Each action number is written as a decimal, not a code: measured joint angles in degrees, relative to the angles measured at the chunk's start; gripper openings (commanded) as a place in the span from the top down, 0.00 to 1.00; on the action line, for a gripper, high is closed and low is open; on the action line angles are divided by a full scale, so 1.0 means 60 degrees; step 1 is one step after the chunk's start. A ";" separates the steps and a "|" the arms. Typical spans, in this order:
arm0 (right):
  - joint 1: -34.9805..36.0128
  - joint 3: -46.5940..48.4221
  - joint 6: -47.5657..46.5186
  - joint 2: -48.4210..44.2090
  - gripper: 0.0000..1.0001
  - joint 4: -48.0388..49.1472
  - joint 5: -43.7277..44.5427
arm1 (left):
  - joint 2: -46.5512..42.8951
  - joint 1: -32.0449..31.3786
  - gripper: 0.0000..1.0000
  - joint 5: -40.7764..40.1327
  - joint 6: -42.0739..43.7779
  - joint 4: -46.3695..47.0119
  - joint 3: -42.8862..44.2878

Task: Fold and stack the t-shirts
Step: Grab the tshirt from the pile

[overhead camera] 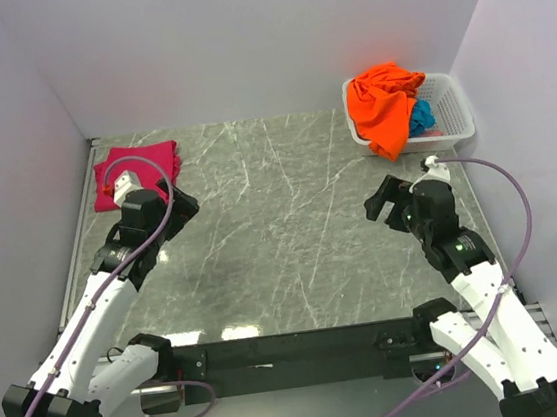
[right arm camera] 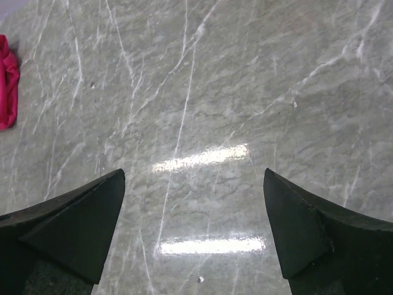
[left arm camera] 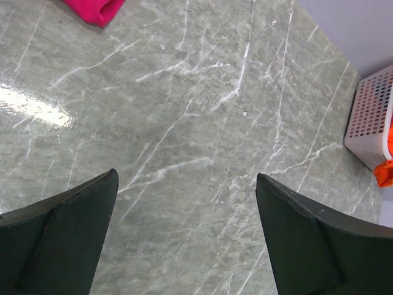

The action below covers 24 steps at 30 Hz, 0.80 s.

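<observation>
orange t-shirt (overhead camera: 385, 106) heaped in the basket (overhead camera: 455, 111) over the teal t-shirt (overhead camera: 420, 118) — pink t-shirt (overhead camera: 138, 170) folded far-left on the table (overhead camera: 280, 218); left gripper (left arm camera: 187, 178), right gripper (right arm camera: 193, 175) both spread wide, empty.

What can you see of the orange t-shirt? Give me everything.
The orange t-shirt is bright, plain, soft-looking cloth, unfolded and crumpled into a loose heap with deep creases. No sleeve or collar can be made out. It sits in the white plastic lattice basket at the far right corner of the table. It fills the basket's left half and spills over the near left rim, but whether it reaches the tabletop is unclear. A teal-blue shirt lies against its right side.
</observation>
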 measured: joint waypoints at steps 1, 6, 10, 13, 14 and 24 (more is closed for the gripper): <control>0.0000 0.0004 0.0026 0.0073 0.00 0.0066 -0.0029 | 0.0000 0.0000 0.00 0.0015 0.0004 0.0025 0.0000; 0.0000 0.0266 0.0251 0.0831 0.00 0.0459 -0.0098 | 0.0000 0.0000 0.00 0.0109 0.0029 0.0404 -0.0087; -0.0007 0.1526 0.0466 0.2142 0.00 0.0455 0.0463 | 0.0062 0.0000 0.01 0.0226 0.0084 0.0630 -0.0255; -0.0087 0.3115 0.0459 0.3450 0.00 0.0419 0.0984 | 0.0233 0.0000 0.01 0.0353 0.0197 0.0743 -0.0270; -0.0135 0.3785 0.0441 0.3993 0.00 0.0426 0.1169 | 0.0284 0.0000 0.01 0.0441 0.0237 0.0809 -0.0284; -0.1679 0.9296 -0.0350 0.9519 0.04 -0.0386 0.1898 | 0.0401 0.0000 0.01 0.0772 0.0466 0.1158 -0.0543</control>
